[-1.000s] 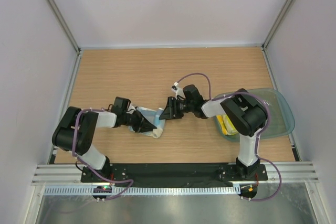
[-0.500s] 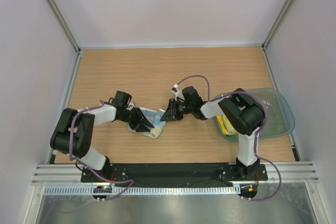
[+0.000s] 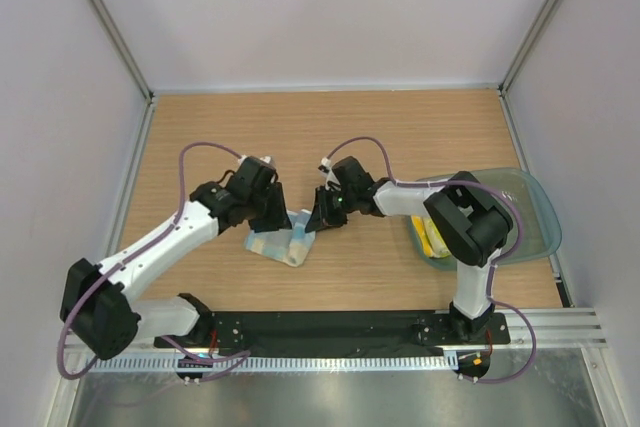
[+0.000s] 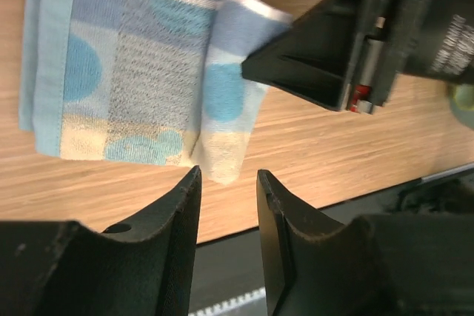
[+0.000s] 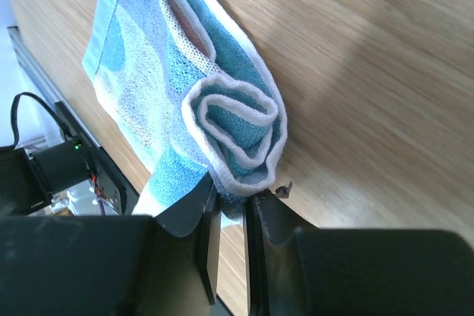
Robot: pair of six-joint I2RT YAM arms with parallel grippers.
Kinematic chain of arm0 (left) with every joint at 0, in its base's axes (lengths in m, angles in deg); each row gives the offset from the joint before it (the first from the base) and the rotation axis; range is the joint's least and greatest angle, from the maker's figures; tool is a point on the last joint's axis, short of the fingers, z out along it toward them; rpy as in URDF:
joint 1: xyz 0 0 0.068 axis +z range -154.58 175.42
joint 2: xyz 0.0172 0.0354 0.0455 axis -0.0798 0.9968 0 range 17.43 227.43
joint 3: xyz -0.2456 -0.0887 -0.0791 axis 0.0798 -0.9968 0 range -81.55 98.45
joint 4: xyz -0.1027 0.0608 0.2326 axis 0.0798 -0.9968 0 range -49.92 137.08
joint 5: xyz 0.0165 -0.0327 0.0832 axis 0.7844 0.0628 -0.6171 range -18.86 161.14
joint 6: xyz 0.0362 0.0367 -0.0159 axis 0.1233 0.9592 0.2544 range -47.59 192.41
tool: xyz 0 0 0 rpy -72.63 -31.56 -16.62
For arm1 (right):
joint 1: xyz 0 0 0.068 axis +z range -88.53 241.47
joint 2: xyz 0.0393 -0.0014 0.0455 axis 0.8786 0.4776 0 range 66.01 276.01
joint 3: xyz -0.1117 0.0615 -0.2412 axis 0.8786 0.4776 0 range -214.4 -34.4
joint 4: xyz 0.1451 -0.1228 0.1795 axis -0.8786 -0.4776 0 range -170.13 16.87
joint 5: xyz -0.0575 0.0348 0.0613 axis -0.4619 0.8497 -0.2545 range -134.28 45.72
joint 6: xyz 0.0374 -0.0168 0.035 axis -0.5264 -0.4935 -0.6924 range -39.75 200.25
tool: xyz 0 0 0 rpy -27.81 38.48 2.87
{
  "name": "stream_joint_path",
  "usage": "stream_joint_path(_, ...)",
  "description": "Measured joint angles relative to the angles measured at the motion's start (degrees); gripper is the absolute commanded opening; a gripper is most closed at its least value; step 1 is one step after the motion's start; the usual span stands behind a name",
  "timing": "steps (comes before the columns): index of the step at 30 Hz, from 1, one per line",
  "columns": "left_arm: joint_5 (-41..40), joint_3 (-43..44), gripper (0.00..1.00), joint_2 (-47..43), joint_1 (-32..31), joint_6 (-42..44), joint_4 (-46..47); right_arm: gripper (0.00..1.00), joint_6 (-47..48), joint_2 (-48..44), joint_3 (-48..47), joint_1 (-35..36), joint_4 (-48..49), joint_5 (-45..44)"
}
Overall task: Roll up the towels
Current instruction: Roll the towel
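The light blue spotted towel (image 3: pixel 286 244) lies on the table, partly rolled, its rolled end to the right. My right gripper (image 3: pixel 319 218) is shut on that rolled end, which shows as a spiral in the right wrist view (image 5: pixel 235 127) just above the gripper (image 5: pixel 231 196). My left gripper (image 3: pixel 277 216) hovers over the towel's far left part, open and empty. In the left wrist view it (image 4: pixel 228 180) sits above the towel (image 4: pixel 133 72). The yellow towel (image 3: pixel 432 238) lies in the tub.
A clear bluish plastic tub (image 3: pixel 528 215) stands at the right edge of the table. The black base rail (image 3: pixel 330 325) runs along the near edge. The right gripper's body (image 4: pixel 348 49) shows beside the towel in the left wrist view.
My left arm has stretched out and its gripper has lifted off the towel's left side to above it. My right gripper has closed on the rolled end.
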Motion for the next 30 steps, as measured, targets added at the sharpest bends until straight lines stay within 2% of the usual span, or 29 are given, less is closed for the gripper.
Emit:
stream_joint_path(6,-13.2,1.4,0.36,-2.6,-13.9,3.1,0.2,0.14,0.7,-0.1,-5.5,1.4,-11.3,-3.9)
stream_joint_path(13,-22.0,1.2,0.35,5.2,-24.8,3.4,2.2,0.13,1.3,-0.1,-9.8,2.5,-19.1,-7.0)
stream_joint_path(17,-23.8,1.1,0.36,9.1,-27.3,3.3,3.7,0.13,1.4,-0.1,-10.1,2.5,-21.0,-7.5)
stream_joint_path(22,-25.6,0.8,0.43,12.2,-27.6,3.1,5.4,0.13,1.5,-0.2,-10.1,2.5,-22.4,-7.6)
stream_joint_path(30,-25.7,-1.7,0.43,16.0,-28.2,3.3,8.3,0.13,1.6,-0.2,-10.4,2.5,-23.5,-7.6)
